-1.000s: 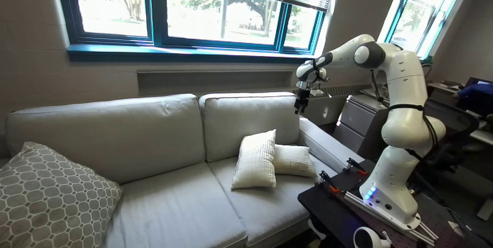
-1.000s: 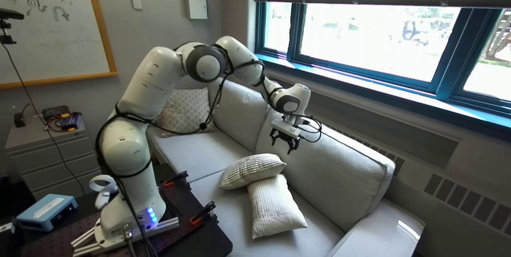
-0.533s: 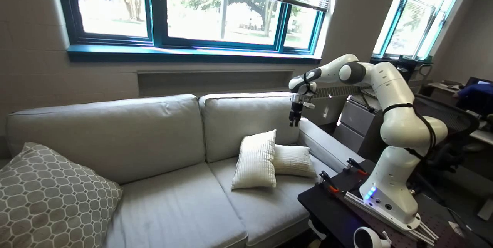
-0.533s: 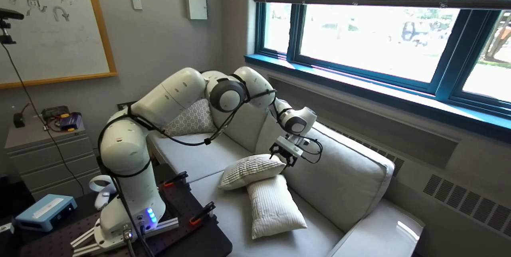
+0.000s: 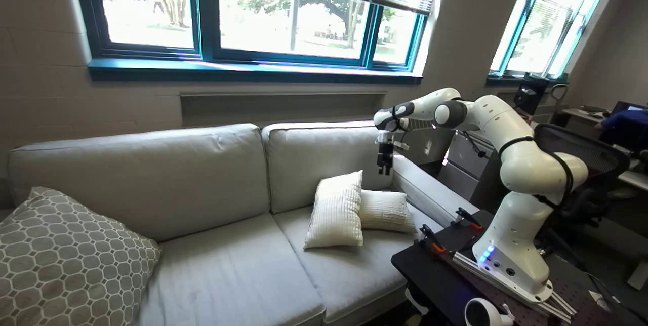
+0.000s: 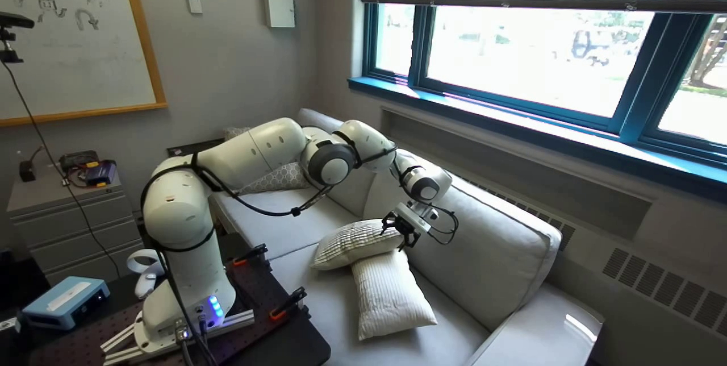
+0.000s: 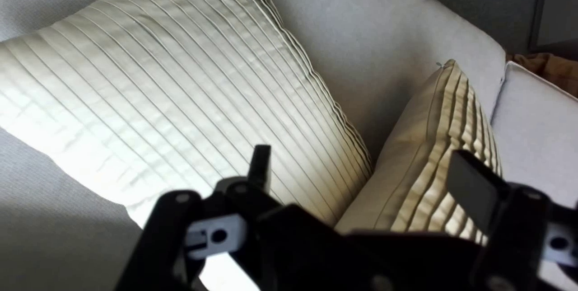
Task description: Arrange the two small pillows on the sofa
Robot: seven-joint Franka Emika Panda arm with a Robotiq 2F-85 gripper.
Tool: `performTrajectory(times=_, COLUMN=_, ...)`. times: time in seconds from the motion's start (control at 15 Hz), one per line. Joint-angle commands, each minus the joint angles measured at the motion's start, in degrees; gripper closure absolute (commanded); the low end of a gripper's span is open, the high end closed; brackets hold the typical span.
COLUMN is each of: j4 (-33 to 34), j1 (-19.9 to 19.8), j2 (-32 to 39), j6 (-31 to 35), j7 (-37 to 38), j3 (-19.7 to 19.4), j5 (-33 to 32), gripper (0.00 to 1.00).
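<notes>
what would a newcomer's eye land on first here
Likely the white robot arm on a black table in front of the sofa, its open end effector above two off-white pillows near one end. The grey patterned cushion at the sofa's other end might come next, then the blue-framed window behind the sofa.

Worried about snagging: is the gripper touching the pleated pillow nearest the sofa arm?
Apart: in an exterior view, sofa back cushion shows between the gripper and that pleated pillow.

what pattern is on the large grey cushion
The large grey cushion has a pale honeycomb-like lattice, clearest in an exterior view.
</notes>
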Motion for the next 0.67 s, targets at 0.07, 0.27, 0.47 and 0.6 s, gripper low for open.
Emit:
performTrajectory(times=0.07, j4=0.8, j1=0.0, j2=0.3, j6=-0.5, j7=0.0, j3=0.0, j5=0.0, gripper=0.0)
performTrajectory(times=0.27, j4=-0.3, j1=-1.0, j2=0.5, j6=6.8, j7=2.9, j3=-0.4, j5=2.1, gripper=0.0)
performTrajectory(times=0.47, j4=3.5, j1=-3.3, j2=5.6, j6=14.0, j7=6.5, j3=1.2, j5=4.7, gripper=0.0)
performTrajectory(times=0.6, j4=6.2, j1=-4.1, j2=9.8, j6=17.7, j7=9.1, j3=1.2, j5=5.7, gripper=0.0)
